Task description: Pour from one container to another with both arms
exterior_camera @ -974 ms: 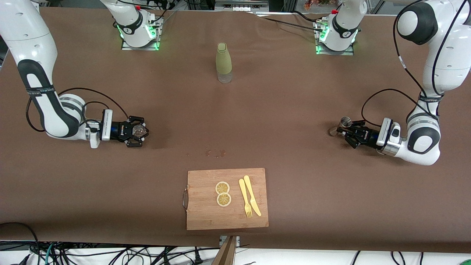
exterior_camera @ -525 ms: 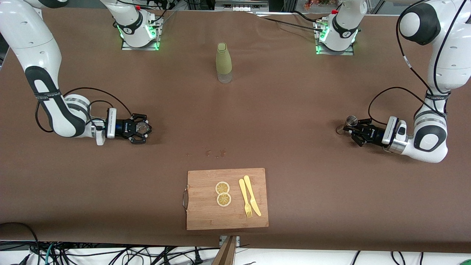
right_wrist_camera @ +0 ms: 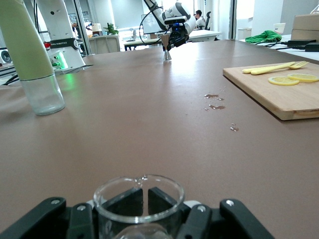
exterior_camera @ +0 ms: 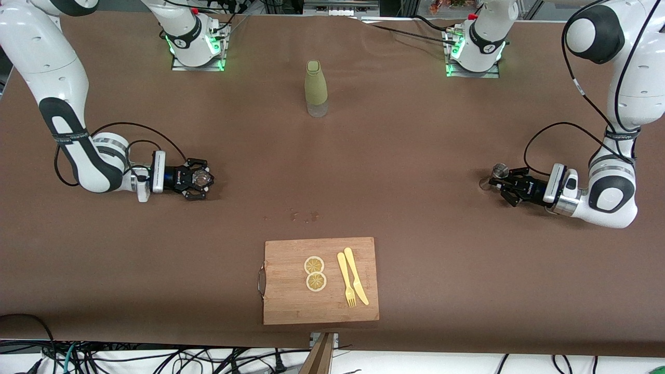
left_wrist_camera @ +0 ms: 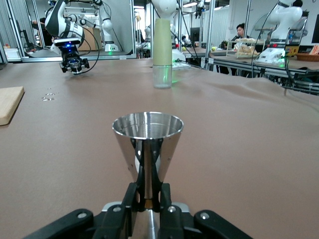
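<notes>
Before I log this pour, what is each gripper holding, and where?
Left gripper grips the metal cup at its narrow waist. Right gripper grips the glass by its side.

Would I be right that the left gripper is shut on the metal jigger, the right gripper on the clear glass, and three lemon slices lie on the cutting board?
Not quite: the cutting board carries two lemon slices, as the front view shows. The rest stands: the left gripper is shut on the metal jigger, the right gripper on the clear glass.

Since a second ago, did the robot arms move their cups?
Yes. The left gripper, shut on the metal jigger, slid it toward the left arm's end of the table. The right gripper, shut on the glass cup, shifted slightly the same way. The bottle, cutting board, lemon slices and cutlery stayed put.
</notes>
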Available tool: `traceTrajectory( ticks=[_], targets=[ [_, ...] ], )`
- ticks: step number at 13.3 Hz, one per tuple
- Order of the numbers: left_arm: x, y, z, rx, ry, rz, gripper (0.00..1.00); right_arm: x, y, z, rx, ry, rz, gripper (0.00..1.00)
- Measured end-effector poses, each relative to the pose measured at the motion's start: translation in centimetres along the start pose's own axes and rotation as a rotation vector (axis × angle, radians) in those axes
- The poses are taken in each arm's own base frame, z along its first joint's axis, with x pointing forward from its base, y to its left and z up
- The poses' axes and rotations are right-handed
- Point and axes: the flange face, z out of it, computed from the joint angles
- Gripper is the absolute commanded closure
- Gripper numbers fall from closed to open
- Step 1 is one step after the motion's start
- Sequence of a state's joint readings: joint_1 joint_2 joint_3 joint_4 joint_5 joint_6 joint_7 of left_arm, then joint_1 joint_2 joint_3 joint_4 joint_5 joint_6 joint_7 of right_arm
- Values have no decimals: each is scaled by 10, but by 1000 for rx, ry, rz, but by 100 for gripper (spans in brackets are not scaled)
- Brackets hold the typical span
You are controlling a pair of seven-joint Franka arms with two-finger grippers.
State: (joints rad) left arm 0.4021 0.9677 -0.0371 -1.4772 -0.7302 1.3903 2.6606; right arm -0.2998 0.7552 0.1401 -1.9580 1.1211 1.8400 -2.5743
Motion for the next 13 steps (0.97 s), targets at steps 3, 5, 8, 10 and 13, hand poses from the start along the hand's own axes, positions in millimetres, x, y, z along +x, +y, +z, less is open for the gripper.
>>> traceTrajectory(
  ticks=[3, 5, 8, 10, 13],
  targets=[
    [2, -3, -4, 5, -12, 9, 34, -5, -2, 3, 3, 4, -20, 100],
    [2, -3, -4, 5, -13, 20, 0, -6, -2, 2, 2, 3, -29, 100],
    [2, -4, -6, 8, -20, 35, 0, -9, -3, -3, -6, -3, -32, 100],
    [4, -7, -22, 33, -75, 53, 0, -12, -4, -8, -15, -7, -28, 100],
    [43, -12, -84, 74, -275, 103, 0, -13, -4, -10, -21, -6, -24, 98]
  ],
)
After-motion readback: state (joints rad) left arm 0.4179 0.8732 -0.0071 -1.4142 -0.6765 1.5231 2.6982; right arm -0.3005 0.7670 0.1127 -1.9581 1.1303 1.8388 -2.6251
